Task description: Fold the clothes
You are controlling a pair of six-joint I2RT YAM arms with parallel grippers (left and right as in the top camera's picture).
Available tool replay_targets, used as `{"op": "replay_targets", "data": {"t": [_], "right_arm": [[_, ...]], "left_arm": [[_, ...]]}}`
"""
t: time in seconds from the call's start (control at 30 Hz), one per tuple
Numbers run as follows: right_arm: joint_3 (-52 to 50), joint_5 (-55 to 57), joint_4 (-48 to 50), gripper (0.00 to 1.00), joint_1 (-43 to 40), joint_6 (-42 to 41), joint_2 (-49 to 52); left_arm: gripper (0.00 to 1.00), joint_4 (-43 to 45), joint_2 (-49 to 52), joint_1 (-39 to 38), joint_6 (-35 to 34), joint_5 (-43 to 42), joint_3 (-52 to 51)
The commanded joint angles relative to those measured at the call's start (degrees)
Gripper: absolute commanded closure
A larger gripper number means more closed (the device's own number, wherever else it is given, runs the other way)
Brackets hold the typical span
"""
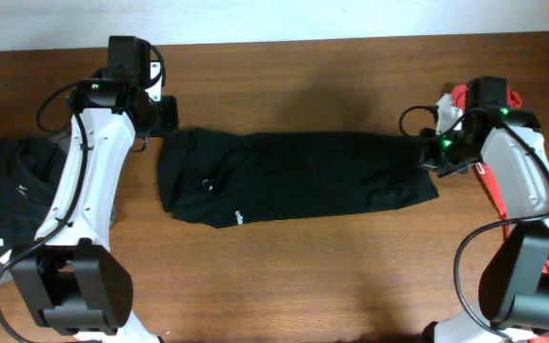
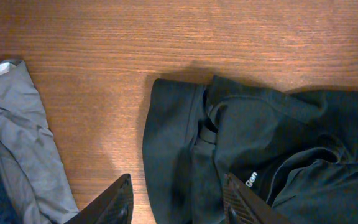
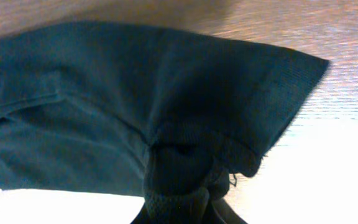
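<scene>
Brown wood with a fine grain makes the bench (image 1: 303, 286), seen from overhead. One black garment (image 1: 294, 181) lies on its middle, folded to a long band. Its long axis runs from left to right of the picture, and the broader, rounded end points toward the left arm. One small white logo (image 1: 239, 217) sits near its lower edge. The left fingers (image 1: 165, 116) stand at the garment's upper left corner, and the right fingers (image 1: 434, 152) stand at its right end. One dark heap of clothes (image 1: 8, 181) lies at the left edge, and red cloth (image 1: 460, 95) shows beside the right arm.

From the left wrist, the two fingers stand moderately apart and hold nothing, above the soft, creased end of the garment. One grey cloth (image 2: 17, 124), wrinkled, lies apart from it on the wood.

From the right wrist, the fingers are closed on a bunched piece of the garment's edge. The matte fabric spreads away from them, mostly flat.
</scene>
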State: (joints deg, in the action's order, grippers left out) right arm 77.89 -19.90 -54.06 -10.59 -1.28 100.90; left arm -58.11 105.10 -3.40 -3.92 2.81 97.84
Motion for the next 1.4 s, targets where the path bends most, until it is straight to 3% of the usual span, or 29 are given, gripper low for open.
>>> {"op": "replay_targets", "data": {"t": [0.0,0.43,0.47,0.53,0.63,1.0,1.17,1.37], "right_arm": [[0.68,0.26,0.83,0.96,2.49,-0.28,-0.20],[0.68,6.73,1.68,0.96,0.48,-2.19,-0.07],[0.66,6.82,1.90,0.85,-0.22,-2.19,0.04],[0.66,7.65,2.45,0.56,-1.70,-2.19,0.44],[0.66,8.59,3.13,0.41,-4.68,-1.95,1.60],[0.66,1.11,5.75,0.35,-11.98,5.81,10.99],[0.66,-7.02,7.02,0.35,-11.91,11.76,15.02],[0.66,-10.16,8.48,0.38,-11.82,11.58,19.10]], "left_arm": [[0.53,-0.28,-1.75,0.35,1.14,-0.24,0.79],[0.53,-0.66,-1.75,0.35,1.11,-0.24,0.79],[0.53,-0.63,-1.75,0.35,1.11,-0.26,0.79],[0.53,-0.63,-1.75,0.35,1.11,-0.26,0.79],[0.53,-0.66,-1.75,0.35,1.11,-0.26,0.79],[0.53,-0.46,-1.75,0.35,1.11,-0.26,0.79],[0.53,-0.42,-1.75,0.35,1.11,-0.31,0.79],[0.53,-0.26,-1.75,0.35,1.11,-0.31,0.79]]}}
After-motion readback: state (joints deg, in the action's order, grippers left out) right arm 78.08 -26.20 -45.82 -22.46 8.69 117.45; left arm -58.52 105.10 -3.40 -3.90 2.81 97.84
